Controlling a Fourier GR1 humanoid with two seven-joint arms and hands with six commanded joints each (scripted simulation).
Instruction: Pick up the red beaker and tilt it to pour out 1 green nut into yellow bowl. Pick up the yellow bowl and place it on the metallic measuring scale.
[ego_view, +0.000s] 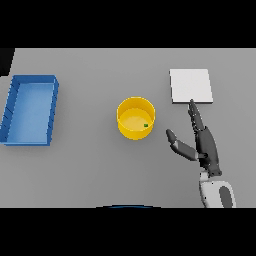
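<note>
A yellow bowl (136, 118) stands upright near the middle of the table, with one small green nut (146, 125) inside it by the right wall. The metallic measuring scale (191, 85), a pale square plate, lies flat at the back right. My right hand (204, 143) hovers open to the right of the bowl, fingers straight and pointing toward the scale's front edge, thumb spread toward the bowl. It touches neither. No red beaker shows in the head view, and my left hand is out of sight.
A blue rectangular tray (31, 110) lies at the left side of the table, holding nothing visible. Bare grey tabletop separates it from the bowl.
</note>
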